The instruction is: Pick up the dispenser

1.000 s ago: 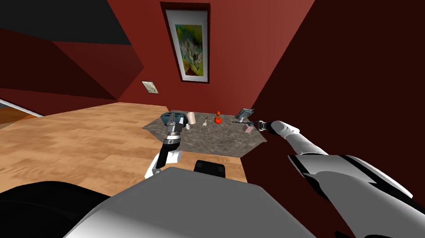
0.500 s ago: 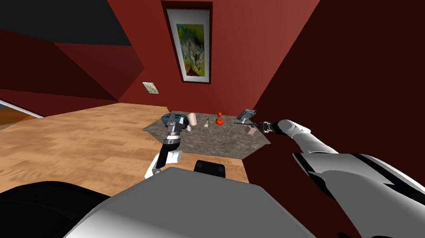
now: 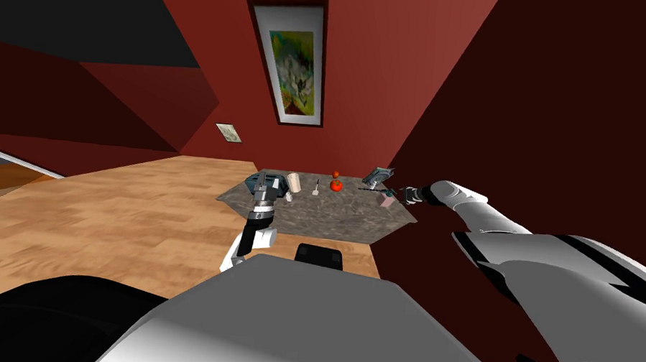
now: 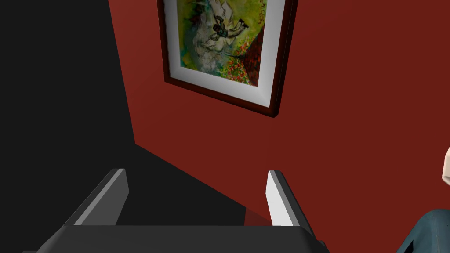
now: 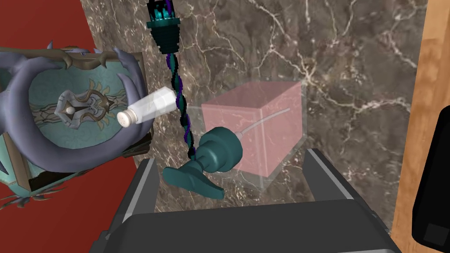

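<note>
dispenser (image 5: 263, 131)=translucent pink body — pump (image 5: 218, 150) matt teal | tabletop (image 5: 351, 66)=veined brown marble — smooth | floor (image 3: 132, 211)=grained wood

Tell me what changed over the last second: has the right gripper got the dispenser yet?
Not yet. The right gripper drifted slightly to my right along the table edge. The head view shifted a little too, so my torso moved. Nothing was taken hold of: its fingers stand open, with the pink dispenser ahead between them. The left gripper stayed open at the table's left end.

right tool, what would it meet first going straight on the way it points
Probably the dispenser: its teal pump head sits between the open fingers of the right tool, depth unclear.
</note>
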Available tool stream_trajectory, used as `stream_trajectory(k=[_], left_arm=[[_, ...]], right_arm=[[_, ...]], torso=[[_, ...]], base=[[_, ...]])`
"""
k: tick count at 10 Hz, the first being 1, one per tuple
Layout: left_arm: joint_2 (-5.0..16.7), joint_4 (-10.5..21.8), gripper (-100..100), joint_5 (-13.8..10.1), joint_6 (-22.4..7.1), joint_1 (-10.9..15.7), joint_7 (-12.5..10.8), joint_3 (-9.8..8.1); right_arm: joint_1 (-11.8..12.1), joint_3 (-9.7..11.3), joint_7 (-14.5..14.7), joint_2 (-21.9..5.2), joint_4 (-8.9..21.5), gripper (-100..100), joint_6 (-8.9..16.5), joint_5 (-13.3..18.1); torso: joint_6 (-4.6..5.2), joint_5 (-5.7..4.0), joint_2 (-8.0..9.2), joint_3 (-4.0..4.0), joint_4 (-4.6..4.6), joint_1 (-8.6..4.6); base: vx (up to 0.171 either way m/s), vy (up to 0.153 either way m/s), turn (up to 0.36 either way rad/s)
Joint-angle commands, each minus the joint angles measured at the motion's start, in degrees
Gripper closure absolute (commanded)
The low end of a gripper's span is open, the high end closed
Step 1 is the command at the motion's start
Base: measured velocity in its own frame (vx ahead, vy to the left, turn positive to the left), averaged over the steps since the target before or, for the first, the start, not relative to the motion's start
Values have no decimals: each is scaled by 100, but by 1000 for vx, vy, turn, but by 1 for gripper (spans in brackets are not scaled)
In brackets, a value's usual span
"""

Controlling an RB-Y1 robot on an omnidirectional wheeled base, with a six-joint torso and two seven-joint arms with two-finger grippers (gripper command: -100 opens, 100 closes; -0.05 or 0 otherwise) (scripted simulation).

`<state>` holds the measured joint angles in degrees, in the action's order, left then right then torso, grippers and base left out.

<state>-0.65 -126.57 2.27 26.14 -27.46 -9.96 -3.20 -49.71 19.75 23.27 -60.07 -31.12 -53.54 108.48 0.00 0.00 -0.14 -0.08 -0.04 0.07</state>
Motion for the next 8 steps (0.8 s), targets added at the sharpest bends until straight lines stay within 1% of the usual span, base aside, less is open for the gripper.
stream_trajectory(k=[1, 2, 3, 5, 6, 8], left_arm=[[0, 0, 0, 0, 0, 0, 0, 0], [0, 0, 0, 0, 0, 0, 0, 0], [0, 0, 0, 0, 0, 0, 0, 0], [0, 0, 0, 0, 0, 0, 0, 0], [0, 0, 0, 0, 0, 0, 0, 0], [0, 0, 0, 0, 0, 0, 0, 0]], right_arm=[[-121, 18, 3, -106, 246, -100, -286, -35], [-181, 35, -30, -178, 355, -100, -423, -48], [-181, 35, -30, -178, 355, -100, -461, -48], [-296, 68, -91, -306, 554, -100, -772, -74], [-296, 68, -91, -306, 554, -100, -772, -74], [-402, 100, -142, -409, 720, -100, -1033, -98]], torso=[[0, 0, 0, 0, 0, 0], [0, 1, -5, -3, -1, 8], [-1, 4, -13, -7, -3, 16], [-1, 2, -9, -6, -3, 10], [0, 1, -8, -5, -3, 9], [-1, 0, -5, -4, -2, 1]], base=[[50, 51, 9], [74, 71, 3], [67, 56, 0], [55, 50, 11], [43, 34, -6], [53, 29, 15]])
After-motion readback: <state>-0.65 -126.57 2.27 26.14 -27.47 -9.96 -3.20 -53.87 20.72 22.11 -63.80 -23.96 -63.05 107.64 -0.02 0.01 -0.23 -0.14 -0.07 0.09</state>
